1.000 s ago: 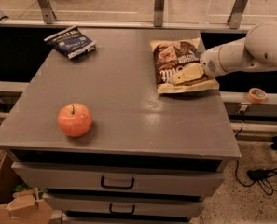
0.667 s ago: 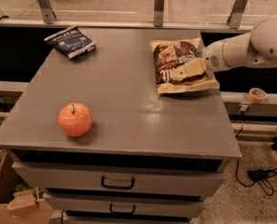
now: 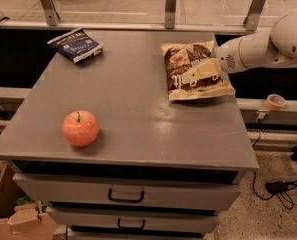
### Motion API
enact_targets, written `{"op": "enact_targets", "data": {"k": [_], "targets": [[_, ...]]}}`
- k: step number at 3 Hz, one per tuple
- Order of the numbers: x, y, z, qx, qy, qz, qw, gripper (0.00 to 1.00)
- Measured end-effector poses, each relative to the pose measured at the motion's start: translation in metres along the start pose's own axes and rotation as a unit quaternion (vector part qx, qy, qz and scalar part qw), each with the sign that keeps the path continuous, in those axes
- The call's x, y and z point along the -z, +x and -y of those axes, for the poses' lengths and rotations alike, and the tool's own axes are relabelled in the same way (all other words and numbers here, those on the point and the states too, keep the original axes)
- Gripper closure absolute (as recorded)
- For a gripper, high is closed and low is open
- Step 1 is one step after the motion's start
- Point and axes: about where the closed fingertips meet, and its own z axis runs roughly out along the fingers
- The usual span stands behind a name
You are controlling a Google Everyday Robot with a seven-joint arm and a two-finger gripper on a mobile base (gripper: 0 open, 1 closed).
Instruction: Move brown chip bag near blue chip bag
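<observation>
Pincer point(image 3: 200, 73) lies across the one brown bag point(image 3: 180, 59) at right rear of the surface point(image 3: 138, 104); it is open and not gripping. One blue bag point(image 3: 77, 45) sits left rear, well apart. One apple point(image 3: 80, 128) sits front left.

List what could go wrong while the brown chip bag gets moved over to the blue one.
1. The gripper lies over the brown chip bag, which sits close to the right edge of the table; a poor hold could nudge the bag off that side.
2. The blue chip bag sits at the far left corner; overshooting might knock it off.
</observation>
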Motion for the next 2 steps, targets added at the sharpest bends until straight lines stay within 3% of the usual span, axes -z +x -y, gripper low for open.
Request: {"op": "enact_targets", "data": {"k": [1, 2], "targets": [[-0.0073, 0.0066, -0.0114, -0.010, -0.018, -0.010, 0.9997, 0.17], [-0.0078, 0.0071, -0.0174, -0.013, -0.027, -0.009, 0.9995, 0.41]]}}
